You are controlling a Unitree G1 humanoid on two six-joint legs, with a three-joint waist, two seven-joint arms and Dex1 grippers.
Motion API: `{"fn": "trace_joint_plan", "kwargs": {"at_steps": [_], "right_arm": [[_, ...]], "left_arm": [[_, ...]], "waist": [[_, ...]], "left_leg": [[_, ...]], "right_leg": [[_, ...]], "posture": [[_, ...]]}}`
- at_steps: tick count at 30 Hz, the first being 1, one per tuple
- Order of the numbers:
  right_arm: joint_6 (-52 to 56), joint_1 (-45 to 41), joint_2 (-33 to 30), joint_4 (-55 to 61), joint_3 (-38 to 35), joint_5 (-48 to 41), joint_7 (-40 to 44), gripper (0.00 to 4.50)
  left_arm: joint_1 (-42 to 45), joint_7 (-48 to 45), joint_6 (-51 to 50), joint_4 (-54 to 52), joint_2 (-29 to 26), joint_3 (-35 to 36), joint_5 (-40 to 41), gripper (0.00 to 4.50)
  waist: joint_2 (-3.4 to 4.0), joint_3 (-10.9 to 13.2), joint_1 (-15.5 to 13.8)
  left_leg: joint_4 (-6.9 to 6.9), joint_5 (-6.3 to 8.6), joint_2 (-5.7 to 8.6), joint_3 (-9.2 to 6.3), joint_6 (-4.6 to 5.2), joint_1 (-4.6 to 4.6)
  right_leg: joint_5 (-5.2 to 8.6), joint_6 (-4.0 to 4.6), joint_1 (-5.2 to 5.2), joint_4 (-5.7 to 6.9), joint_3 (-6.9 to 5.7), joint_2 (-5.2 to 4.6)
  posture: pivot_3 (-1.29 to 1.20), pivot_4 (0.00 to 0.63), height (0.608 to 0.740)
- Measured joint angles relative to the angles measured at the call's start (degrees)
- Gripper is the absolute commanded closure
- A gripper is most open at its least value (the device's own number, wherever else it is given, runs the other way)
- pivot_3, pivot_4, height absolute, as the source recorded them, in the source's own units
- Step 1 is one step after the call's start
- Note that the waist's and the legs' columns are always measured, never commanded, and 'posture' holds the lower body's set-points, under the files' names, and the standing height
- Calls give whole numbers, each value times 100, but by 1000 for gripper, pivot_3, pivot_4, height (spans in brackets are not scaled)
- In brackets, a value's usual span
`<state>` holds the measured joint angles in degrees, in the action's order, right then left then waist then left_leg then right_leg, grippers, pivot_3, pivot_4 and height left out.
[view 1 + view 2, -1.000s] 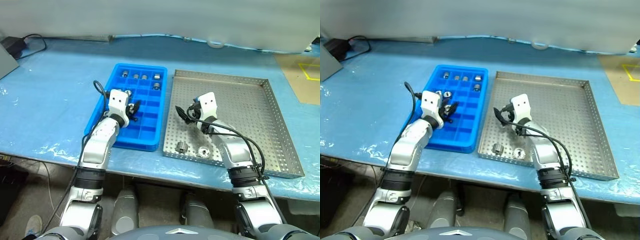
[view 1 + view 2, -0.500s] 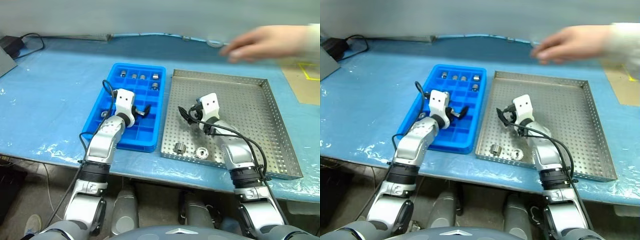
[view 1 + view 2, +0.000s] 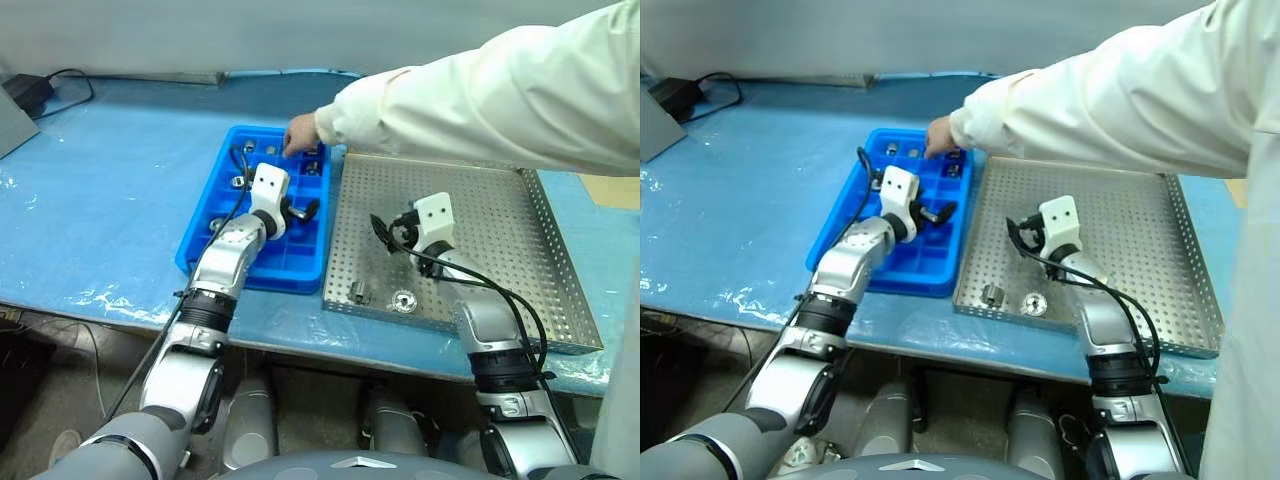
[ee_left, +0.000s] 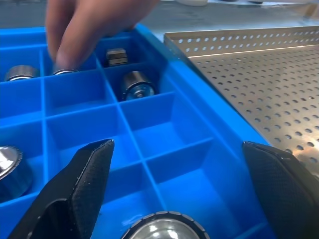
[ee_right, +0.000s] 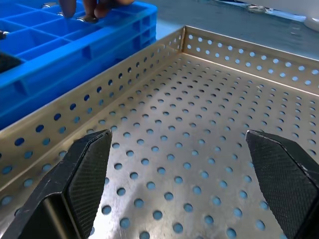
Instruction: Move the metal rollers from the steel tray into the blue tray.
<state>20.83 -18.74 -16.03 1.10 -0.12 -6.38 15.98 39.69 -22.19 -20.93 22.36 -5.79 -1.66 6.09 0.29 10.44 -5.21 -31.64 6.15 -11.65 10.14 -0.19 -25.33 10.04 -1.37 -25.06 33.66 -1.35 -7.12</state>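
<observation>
Gridded bright-blue plastic tray [image 3: 205, 238] | perforated grey steel tray [image 3: 500, 215] | shiny stubby metal rollers [image 3: 381, 297] | left gripper [image 3: 303, 211], right gripper [image 3: 384, 233]: fingers held apart, nothing gripped.

steel tray [image 3: 500, 215] – perforated matt metal | blue tray [image 3: 215, 215] – glossy plastic

Silver-grey jointed robot arms, white box-shaped wrist housings, black cables looping along each forearm, left gripper [image 3: 297, 212] and right gripper [image 3: 385, 233] with black textured fingers, person's sleeve [image 3: 480, 90] cream-white, long, loose.
</observation>
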Motion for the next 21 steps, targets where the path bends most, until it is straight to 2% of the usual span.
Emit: {"fn": "trace_joint_plan", "kwargs": {"at_steps": [1, 3, 9, 12, 14, 16, 19, 21], "right_arm": [[25, 29, -6, 29, -22, 0, -22, 0], [63, 130, -34, 132, -92, 0, -92, 0], [111, 275, -48, 292, -193, -1, -223, 0], [115, 285, -47, 294, -192, -2, -235, 0], [115, 281, -47, 294, -192, -3, -232, 0], [113, 241, -45, 259, -182, -3, -212, 0], [90, 123, -27, 146, -114, -1, -146, 0], [81, 51, -4, 24, -63, 3, -94, 0]], "left_arm": [[29, -26, 57, 71, 13, 0, 8, 11], [50, -89, 111, 153, 37, 4, 31, 390], [-131, -120, 45, -87, 98, 58, 134, 390], [-172, -86, -30, -203, 118, 47, 138, 989], [-172, -19, -118, -246, 140, 55, 154, 1611], [-176, 45, -213, -297, 144, 106, 165, 1611], [-266, 109, -277, -442, 126, 138, 183, 2187], [-377, 95, -278, -632, 88, 158, 218, 2826]], "waist": [[0, 0, 8], [-1, 0, 11], [-2, -3, 30], [0, -4, 19], [-1, -4, 19], [-1, -3, 34], [-1, -3, 82], [-1, -3, 117]], "left_leg": [[0, 0, 1, 0, 0, 0], [0, 0, 2, 0, 0, -1], [0, -1, -3, 1, 2, -6], [0, -1, -4, 1, 3, -10], [0, -1, -3, 1, 3, -11], [0, -1, -4, 1, 3, -9], [0, -1, -8, 0, 3, -9], [1, -1, -10, -1, 3, -9]], "right_leg": [[0, 0, 0, -1, -1, 0], [0, -1, 1, -2, 0, 0], [-1, 0, 3, -2, 0, 0], [-1, 2, 4, -2, 1, 0], [0, 1, 3, -3, 1, 0], [0, -1, 2, -3, 0, 0], [1, -1, -2, -3, -3, 1], [1, -1, -5, -3, -5, 0]], "posture": [[-158, 150, 740], [-158, 150, 740], [-165, 150, 740], [-139, 150, 740], [-116, 150, 740], [-99, 150, 740], [-65, 150, 740], [-31, 150, 740]]}}
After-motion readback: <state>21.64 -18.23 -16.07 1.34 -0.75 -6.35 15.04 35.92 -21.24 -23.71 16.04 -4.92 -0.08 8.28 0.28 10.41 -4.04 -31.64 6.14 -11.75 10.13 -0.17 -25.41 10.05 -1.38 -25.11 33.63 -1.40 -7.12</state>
